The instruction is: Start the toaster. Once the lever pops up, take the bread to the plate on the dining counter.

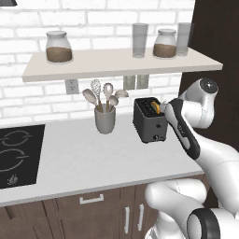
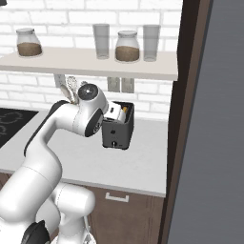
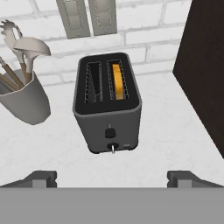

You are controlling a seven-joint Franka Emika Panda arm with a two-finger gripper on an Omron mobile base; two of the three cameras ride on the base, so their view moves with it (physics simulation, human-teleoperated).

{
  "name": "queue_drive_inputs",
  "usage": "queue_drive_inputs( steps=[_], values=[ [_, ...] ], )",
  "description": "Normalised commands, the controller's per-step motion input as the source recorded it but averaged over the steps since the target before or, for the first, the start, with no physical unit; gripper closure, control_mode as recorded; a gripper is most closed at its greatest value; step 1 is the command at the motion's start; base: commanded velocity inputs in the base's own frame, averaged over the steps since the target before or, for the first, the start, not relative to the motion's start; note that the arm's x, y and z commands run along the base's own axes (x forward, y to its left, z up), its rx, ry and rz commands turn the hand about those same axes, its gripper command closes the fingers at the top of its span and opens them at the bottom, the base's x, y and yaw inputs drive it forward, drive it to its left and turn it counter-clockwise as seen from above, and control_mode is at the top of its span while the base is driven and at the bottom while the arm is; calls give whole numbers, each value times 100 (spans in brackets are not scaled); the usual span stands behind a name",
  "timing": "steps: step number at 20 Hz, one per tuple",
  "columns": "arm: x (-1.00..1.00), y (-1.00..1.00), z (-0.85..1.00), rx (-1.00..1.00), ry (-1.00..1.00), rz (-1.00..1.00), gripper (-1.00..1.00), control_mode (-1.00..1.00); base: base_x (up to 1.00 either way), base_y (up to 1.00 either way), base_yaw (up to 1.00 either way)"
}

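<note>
Fingers (image 3: 112, 179) stand wide apart and empty above and in front of the toaster (image 3: 108, 105), seemingly lined up to reach the lever (image 3: 110, 132) on its front. It sits on the worktop (image 3: 166, 140) by the wall, bread (image 3: 117, 82) down in one slot, the other slot bare. Beside it, a cup (image 3: 22, 103) holds utensils.
</note>
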Motion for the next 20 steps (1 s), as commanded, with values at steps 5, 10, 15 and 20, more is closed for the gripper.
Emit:
queue_drive_inputs(
  steps=[5, 10, 15, 20],
  values=[
    [0, 0, 0, 0, 0, 0, -100, -100, 0, 0, 0],
    [0, 0, 0, 0, 0, 0, -100, -100, 0, 0, 0],
    [0, -3, -6, 0, 0, 0, -100, -100, 0, 0, 0],
    [10, 0, -14, 0, -3, 0, -100, -100, 0, 0, 0]
  ],
)
